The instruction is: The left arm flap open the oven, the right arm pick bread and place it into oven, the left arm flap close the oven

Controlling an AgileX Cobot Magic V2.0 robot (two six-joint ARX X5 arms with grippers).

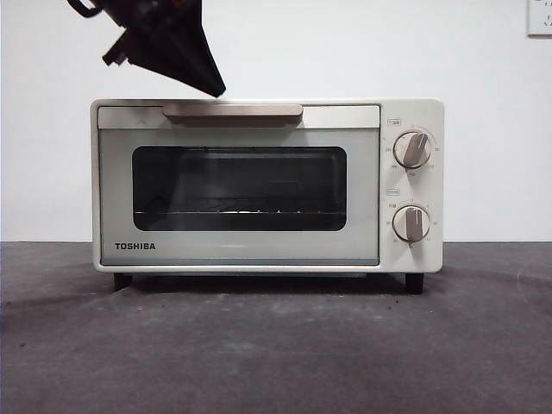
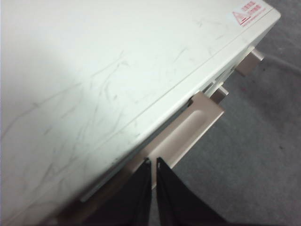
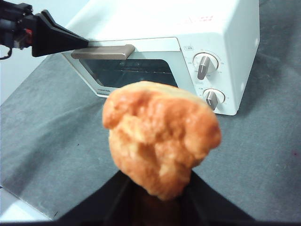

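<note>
Meanwhile the lumpy golden-orange bread [image 3: 162,141] sits gripped in the right tool [image 3: 157,188]; left tool [image 2: 154,162] closed.

A plain white wall [image 1: 483,69] stood behind the work area, evenly lit and unmarked. A white wall plate [image 1: 540,17] was fixed at its upper right corner, cut by the picture's edge. The table surface [image 1: 276,345] was covered in dark grey, felt-like cloth bearing small specks and faint scuffs. A soft shadow lay on the cloth along its far side.
</note>
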